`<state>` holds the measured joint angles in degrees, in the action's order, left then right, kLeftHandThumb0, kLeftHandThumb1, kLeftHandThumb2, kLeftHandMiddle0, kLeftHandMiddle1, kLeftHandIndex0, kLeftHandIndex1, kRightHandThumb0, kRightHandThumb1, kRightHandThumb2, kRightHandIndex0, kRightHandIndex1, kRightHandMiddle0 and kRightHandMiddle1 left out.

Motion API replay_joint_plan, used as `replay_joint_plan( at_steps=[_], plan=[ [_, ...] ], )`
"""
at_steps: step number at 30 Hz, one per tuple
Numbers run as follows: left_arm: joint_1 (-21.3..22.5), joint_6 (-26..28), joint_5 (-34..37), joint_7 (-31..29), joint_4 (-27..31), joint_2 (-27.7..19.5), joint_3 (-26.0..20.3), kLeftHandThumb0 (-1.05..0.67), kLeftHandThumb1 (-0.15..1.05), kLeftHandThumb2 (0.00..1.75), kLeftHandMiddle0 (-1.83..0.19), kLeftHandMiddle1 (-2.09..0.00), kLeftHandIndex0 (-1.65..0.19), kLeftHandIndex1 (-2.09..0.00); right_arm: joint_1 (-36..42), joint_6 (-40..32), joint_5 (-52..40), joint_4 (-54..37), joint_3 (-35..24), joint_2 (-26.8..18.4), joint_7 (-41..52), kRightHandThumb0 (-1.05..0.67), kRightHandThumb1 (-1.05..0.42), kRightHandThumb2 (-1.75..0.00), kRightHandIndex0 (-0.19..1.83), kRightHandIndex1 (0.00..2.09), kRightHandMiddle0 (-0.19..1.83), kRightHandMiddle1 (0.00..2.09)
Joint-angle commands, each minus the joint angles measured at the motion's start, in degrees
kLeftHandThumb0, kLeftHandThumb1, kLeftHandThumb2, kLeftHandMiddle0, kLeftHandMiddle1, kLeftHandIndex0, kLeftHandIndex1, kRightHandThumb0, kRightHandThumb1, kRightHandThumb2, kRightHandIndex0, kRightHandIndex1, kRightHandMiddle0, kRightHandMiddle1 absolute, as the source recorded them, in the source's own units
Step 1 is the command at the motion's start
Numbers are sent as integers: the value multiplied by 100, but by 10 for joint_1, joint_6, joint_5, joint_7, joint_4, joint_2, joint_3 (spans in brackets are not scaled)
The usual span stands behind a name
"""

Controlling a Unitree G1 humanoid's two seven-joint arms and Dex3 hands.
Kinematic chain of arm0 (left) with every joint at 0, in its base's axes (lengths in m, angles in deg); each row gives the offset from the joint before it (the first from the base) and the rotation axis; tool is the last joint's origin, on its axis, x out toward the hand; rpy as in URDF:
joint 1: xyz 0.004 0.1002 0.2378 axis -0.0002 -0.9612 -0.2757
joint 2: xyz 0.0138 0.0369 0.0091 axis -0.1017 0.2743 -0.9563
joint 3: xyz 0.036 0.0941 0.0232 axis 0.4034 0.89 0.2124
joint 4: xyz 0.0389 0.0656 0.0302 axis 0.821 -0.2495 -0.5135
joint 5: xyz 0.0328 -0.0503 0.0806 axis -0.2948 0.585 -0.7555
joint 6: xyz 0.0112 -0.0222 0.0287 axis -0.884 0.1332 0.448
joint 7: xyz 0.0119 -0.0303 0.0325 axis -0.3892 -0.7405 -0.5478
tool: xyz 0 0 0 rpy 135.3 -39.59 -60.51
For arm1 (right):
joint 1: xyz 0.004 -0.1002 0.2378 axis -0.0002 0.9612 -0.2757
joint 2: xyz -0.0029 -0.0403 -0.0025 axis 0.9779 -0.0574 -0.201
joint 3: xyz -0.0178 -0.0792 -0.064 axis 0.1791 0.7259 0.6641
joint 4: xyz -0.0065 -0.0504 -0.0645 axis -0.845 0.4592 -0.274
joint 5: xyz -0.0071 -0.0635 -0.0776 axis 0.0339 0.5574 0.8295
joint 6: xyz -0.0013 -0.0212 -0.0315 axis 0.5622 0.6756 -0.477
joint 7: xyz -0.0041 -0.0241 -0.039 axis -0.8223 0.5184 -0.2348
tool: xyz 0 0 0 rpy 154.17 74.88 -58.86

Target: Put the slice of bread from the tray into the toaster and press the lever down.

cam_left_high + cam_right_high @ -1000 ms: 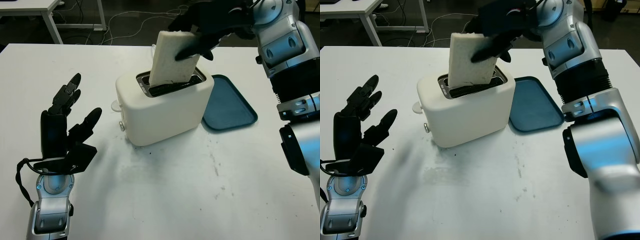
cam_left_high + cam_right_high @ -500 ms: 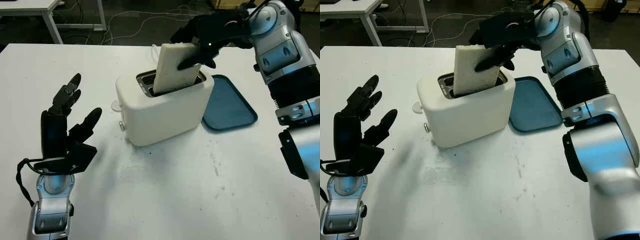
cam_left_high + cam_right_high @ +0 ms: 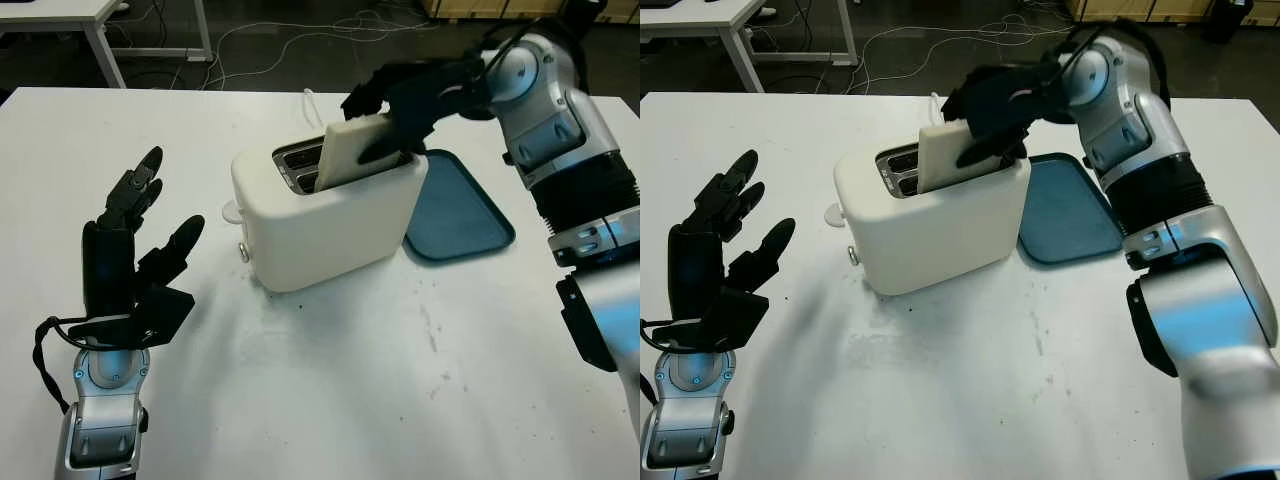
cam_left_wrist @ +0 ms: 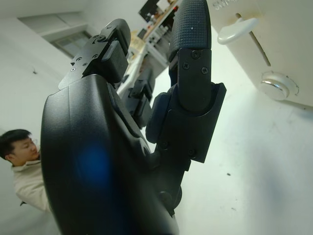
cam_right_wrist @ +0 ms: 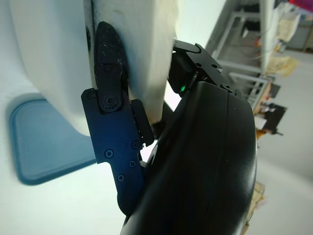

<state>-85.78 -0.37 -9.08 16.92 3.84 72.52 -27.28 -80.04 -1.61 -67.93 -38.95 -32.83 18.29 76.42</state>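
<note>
Right hand (image 3: 405, 95) poised over the white toaster (image 3: 325, 215), fingers pinched on the top edge of a slice of bread (image 3: 352, 152). Bread tilted, lower half sunk in the slot nearer the camera, upper half standing above the toaster's top. Second slot, farther back, open and dark. Up close from the right wrist, a black fingertip (image 5: 108, 46) pressed flat against the pale face of the slice, blue tray (image 5: 44, 142) lying beyond.

Toaster set near the middle of the white table (image 3: 380, 380), turned at an angle, lever (image 3: 232, 211) and round knob (image 3: 243, 253) on the end facing the left hand. From the left wrist, lever (image 4: 237, 30) up at the top of its slot, knob (image 4: 279, 86) just below it.

Tray (image 3: 455, 210) just right of the toaster, touching or nearly touching its corner, nothing on it.

Left hand (image 3: 130, 255) raised upright off the table, well left of the toaster, open, grasping nothing.

Cables (image 3: 290, 35) strewn over the dark floor behind the table, leg of another white desk (image 3: 105, 45) at the upper left. A person in a light top (image 4: 22, 166) glimpsed in the background from the left wrist.
</note>
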Motion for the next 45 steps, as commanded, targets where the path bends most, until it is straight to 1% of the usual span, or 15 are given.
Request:
replay_joint_plan(
  at_steps=[1, 3, 6, 11, 16, 19, 23, 25, 27, 29, 31, 36, 38, 41, 45],
  plan=[
    [2, -7, -4, 2, 3, 0, 2, -75, 92, 33, -59, 0, -45, 0, 11, 18, -9, -8, -9, -4, -7, -73, -92, -12, 40, 139, 57, 70],
    [1, -7, -8, 3, 1, -2, 2, -75, 92, 34, -59, 0, -45, 0, 13, 30, -9, -12, -12, -5, -17, -72, -92, -8, 24, 130, 54, 54],
    [1, -9, -4, 3, 0, -1, 1, -76, 92, 34, -59, 0, -45, 0, 14, 36, -11, -13, -18, -6, -23, -73, -91, -3, 13, 123, 51, 48],
    [0, -8, -4, 1, 0, -2, 1, -75, 92, 34, -58, 0, -44, 0, 19, 44, -14, -16, -31, -9, -38, -77, -86, 0, 6, 119, 51, 47],
    [0, -4, -6, -2, 3, -4, 1, -77, 92, 35, -59, 0, -44, 0, 16, 66, -26, -14, -57, -12, -69, -79, -83, 0, 9, 118, 49, 49],
    [1, -5, -6, -2, 2, -5, 0, -76, 92, 35, -58, 0, -44, 0, 15, 86, -35, -12, -81, -17, -96, -79, -82, 0, 15, 112, 50, 47],
    [5, -4, -4, -5, 4, -10, -4, -76, 92, 34, -58, 0, -45, 0, 34, 112, -30, -13, -119, -23, -193, -79, -83, 0, 29, 103, 60, 42],
    [7, -10, -9, -2, 1, -14, -5, -76, 92, 33, -58, -1, -45, -1, 50, 130, -32, -9, -141, -22, -252, -68, -84, 0, 41, 93, 68, 34],
    [9, -19, -12, 1, -4, -21, -7, -75, 92, 33, -59, -1, -46, -1, 70, 178, -26, 7, -160, -24, -329, -58, -86, 0, 51, 85, 76, 27],
    [12, -23, -16, -1, -5, -32, -9, -75, 92, 33, -59, -1, -46, -1, 94, 233, -1, 29, -172, -31, -427, -46, -88, 0, 68, 77, 86, 22],
    [16, -31, -19, -4, -8, -45, -12, -75, 92, 34, -60, -1, -47, -1, 121, 263, 17, 44, -178, -38, -498, -37, -91, -1, 79, 74, 94, 20],
    [30, -53, -17, -19, -13, -77, -16, -72, 92, 30, -61, -2, -49, -2, 203, 288, -39, 57, -211, -30, -520, -22, -92, -4, 86, 82, 100, 15],
    [35, -57, -15, -27, -14, -89, -18, -70, 92, 29, -63, -3, -52, -3, 246, 284, -71, 48, -230, -18, -521, -25, -92, -9, 88, 87, 102, 14],
    [42, -70, -20, -35, -18, -107, -20, -67, 92, 26, -67, -4, -55, -4, 316, 286, -117, 25, -256, 4, -522, -35, -92, -20, 92, 74, 104, 9],
    [55, -93, -38, -42, -30, -136, -17, -64, 92, 25, -72, -6, -59, -5, 407, 274, -148, -31, -280, 37, -540, -31, -92, -28, 90, 64, 99, 3]
  ],
)
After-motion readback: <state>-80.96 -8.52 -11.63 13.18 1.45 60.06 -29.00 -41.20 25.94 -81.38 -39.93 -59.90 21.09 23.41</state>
